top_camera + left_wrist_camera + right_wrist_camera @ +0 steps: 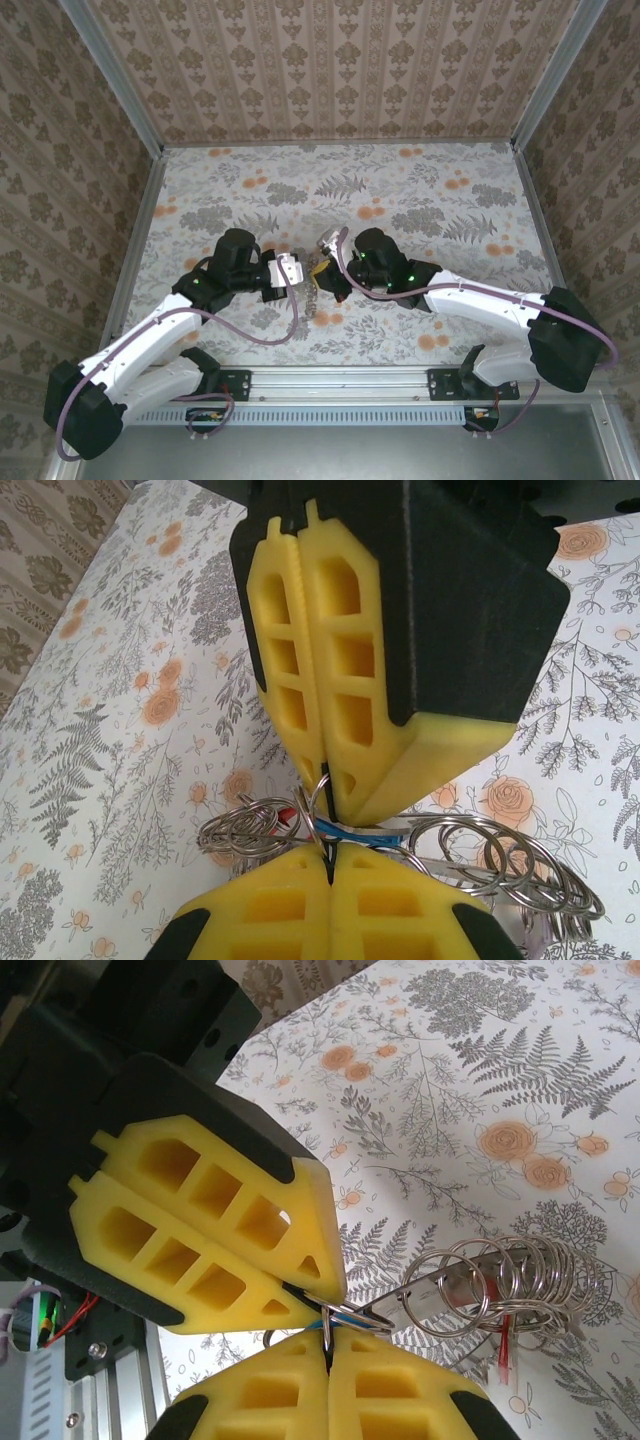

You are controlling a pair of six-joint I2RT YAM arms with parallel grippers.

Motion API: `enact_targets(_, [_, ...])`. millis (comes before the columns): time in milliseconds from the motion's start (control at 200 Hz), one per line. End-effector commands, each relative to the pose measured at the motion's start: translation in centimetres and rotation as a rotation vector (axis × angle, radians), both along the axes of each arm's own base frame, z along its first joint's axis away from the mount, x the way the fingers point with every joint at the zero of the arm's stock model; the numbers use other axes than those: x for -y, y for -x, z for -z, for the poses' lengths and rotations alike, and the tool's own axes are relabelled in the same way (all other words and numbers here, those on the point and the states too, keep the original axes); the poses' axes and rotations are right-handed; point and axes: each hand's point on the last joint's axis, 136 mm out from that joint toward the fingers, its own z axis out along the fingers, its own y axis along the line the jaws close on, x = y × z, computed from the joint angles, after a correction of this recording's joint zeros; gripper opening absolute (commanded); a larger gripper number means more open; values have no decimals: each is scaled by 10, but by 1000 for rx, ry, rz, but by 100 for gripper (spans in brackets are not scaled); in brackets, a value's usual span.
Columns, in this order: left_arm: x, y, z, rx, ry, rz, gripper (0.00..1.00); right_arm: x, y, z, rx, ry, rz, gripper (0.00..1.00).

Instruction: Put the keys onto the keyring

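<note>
Fingertips of both arms meet at the keyring (318, 792), a thin round loop of grey metal wire held over the middle of the floral-printed table (450, 200). The left gripper (330, 858), black-backed with yellow foam pads, is pressed fully together with no gap along its seam, and the wire of the keyring runs into its tips. The right gripper (328, 1348), of the same yellow-and-black make, comes at the keyring from the opposite side. It is likewise squeezed tight on the loop, so the two pairs of tips almost touch. The keys (362, 832), small with coloured plastic heads, sit close against the keyring. A blue head lies just beside the pinched spot. A red piece (505, 1352) hangs farther off, under a bunch of silvery wire split rings (505, 1275) that trails away from the keyring. More of these silvery coils crowd both sides of the keyring in the left wrist view. How the coils link to it cannot be made out.
</note>
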Motion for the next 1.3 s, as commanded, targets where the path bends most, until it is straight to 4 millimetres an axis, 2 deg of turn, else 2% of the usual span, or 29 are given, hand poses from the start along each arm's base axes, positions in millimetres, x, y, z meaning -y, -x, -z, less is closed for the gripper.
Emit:
enact_targets(0, [5,6,-10,27,34,48,0,2,-13,-11,8,-49,56,0])
enact_targets(255, [4,8,-12,42,43,51,0,13,-22,-2,-60,-72,122,0])
enact_targets(635, [6,10,-21,66,97,58,0,19,-22,5,-131,-116,137,0])
enact_targets(910, [8,4,-26,60,137,23,0,11,-4,0,-158,-178,15,0])
enact_targets(1095, [7,-1,-30,43,153,-24,0,29,6,9,-72,-67,-6,0])
enact_targets(1295, [10,-1,-30,10,208,-41,0,32,7,3,-23,-54,-15,0])
